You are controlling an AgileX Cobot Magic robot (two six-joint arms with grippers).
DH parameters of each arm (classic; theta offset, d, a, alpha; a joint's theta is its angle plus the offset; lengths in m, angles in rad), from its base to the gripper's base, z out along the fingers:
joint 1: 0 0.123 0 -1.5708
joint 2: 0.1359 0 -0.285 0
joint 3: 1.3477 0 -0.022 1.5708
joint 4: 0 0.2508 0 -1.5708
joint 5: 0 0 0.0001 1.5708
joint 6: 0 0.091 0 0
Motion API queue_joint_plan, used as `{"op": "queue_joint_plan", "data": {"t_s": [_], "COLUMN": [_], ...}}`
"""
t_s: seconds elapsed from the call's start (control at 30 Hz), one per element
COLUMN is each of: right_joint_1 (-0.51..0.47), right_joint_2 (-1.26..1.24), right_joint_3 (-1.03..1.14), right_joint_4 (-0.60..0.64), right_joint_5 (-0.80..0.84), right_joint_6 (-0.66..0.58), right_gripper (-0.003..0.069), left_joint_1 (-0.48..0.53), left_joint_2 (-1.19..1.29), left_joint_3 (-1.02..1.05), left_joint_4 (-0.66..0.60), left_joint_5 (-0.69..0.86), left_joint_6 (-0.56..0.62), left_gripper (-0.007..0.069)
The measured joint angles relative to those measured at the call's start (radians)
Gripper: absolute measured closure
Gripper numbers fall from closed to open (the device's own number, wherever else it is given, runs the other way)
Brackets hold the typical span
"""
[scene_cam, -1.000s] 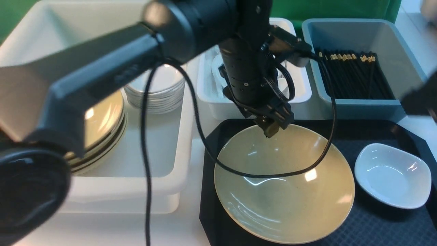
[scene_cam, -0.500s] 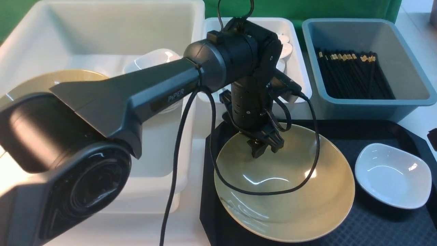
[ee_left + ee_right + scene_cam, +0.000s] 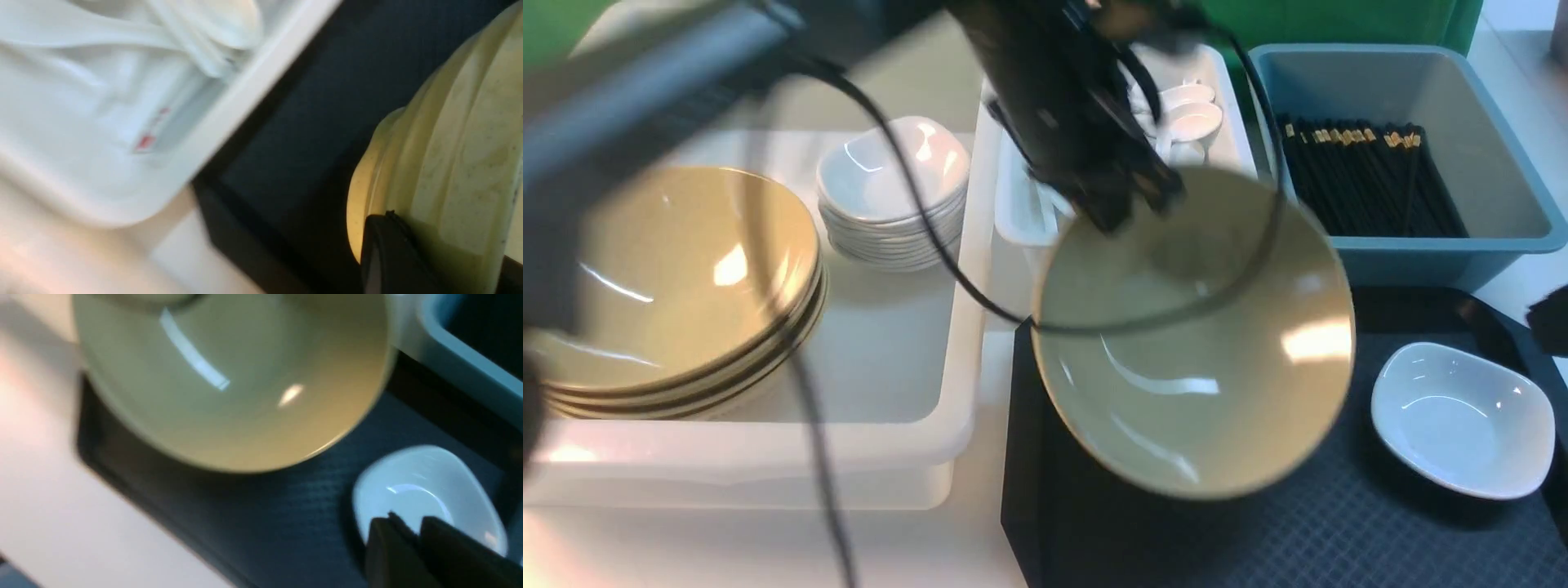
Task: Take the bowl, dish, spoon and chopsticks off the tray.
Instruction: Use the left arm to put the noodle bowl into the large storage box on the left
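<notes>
Here, no brand or label is reading clearly on the blurred arm in the front view, while the left wrist view is showing small red marks, too smeared to read, in the white tub (image 3: pixel 212 134) beside the tray (image 3: pixel 1143 523). The left fingers (image 3: pixel 1131 200) are pinching the rim of the bowl (image 3: pixel 1201 351), holding it tilted above the tray, its ridged underside appearing only in the left wrist view. The right fingers (image 3: pixel 408 526), seen fully only in the right wrist view, are standing nearly together near the dish (image 3: pixel 1462 420), which is resting on the tray.
</notes>
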Motion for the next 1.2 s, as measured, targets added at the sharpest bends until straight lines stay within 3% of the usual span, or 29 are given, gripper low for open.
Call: {"op": "queue_joint_plan", "data": {"t_s": [0.07,0.2,0.43,0.47,0.53,0.57,0.6,0.63,0.77,1.0,1.13,1.2], "right_joint_1": [0.0,0.017,0.179,0.183,0.217,0.219,0.231,0.233,0.236,0.236,0.238,0.238], "right_joint_2": [0.02,0.062,0.119,0.12,0.138,0.139,0.155,0.162,0.186,0.194,0.194,0.194], "right_joint_3": [-0.033,-0.105,-0.183,-0.183,-0.184,-0.184,-0.184,-0.184,-0.184,-0.184,-0.184,-0.184], "right_joint_4": [0.081,0.194,0.236,0.236,0.24,0.24,0.24,0.24,0.24,0.237,0.236,0.236], "right_joint_5": [0.0,-0.008,-0.09,-0.092,-0.11,-0.109,-0.116,-0.117,-0.119,-0.122,-0.136,-0.141], "right_joint_6": [-0.052,-0.115,-0.153,-0.153,-0.162,-0.164,-0.171,-0.172,-0.177,-0.197,-0.203,-0.205], "right_gripper": [0.0616,0.0624,0.0624,0.0624,0.0624,0.0624,0.0624,0.0624,0.0624,0.0624,0.0623,0.0622], "left_joint_1": [0.06,0.194,0.727,0.758,0.928,0.94,1.036,1.067,1.127,1.128,1.129,1.13], "left_joint_2": [-0.083,-0.234,-0.531,-0.54,-0.584,-0.584,-0.597,-0.599,-0.588,-0.504,-0.443,-0.419], "left_joint_3": [0.002,0.043,0.356,0.385,0.493,0.493,0.564,0.593,0.719,0.82,0.831,0.831], "left_joint_4": [-0.028,-0.082,-0.133,-0.142,-0.222,-0.23,-0.3,-0.326,-0.389,-0.399,-0.398,-0.398], "left_joint_5": [0.007,0.012,0.005,0.001,-0.036,-0.036,-0.068,-0.084,-0.203,-0.332,-0.368,-0.373], "left_joint_6": [0.001,-0.01,-0.048,-0.048,-0.033,-0.033,0.0,0.015,0.059,0.09,0.097,0.113], "left_gripper": [0.0617,0.0617,0.062,0.062,0.062,0.062,0.062,0.062,0.062,0.059,0.053,0.0461]}}
